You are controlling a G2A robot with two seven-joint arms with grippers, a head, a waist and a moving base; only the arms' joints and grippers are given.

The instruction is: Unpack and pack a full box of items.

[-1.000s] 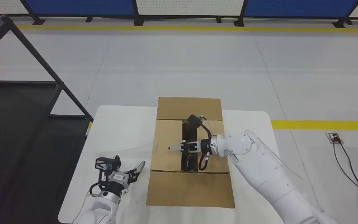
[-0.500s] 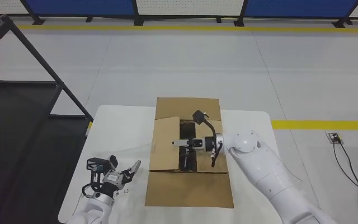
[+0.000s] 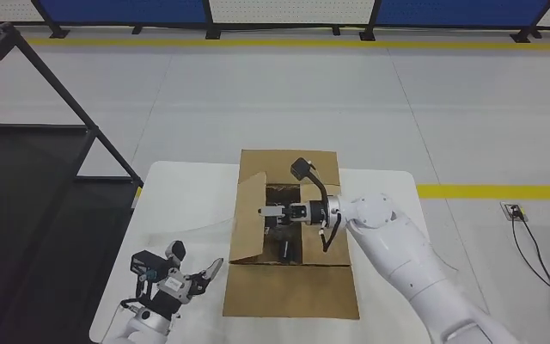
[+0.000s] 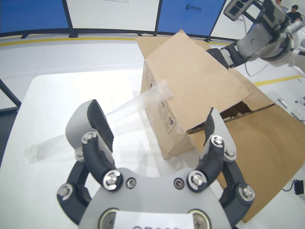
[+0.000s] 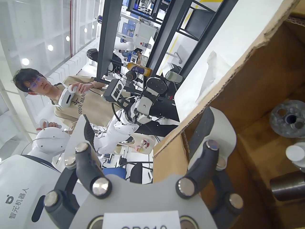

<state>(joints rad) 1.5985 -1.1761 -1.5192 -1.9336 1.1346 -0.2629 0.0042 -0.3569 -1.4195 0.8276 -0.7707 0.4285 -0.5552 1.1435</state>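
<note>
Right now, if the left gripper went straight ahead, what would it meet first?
The left gripper would probably meet the clear tape strip trailing from the cardboard box, then the box's side; depth unclear.

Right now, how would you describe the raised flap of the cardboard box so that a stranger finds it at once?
A cardboard box sits on the white table. Its flap on the side of the left gripper stands tilted up, with the right gripper at its edge. The far flap and the near flap lie flat; only this one is raised.
</note>
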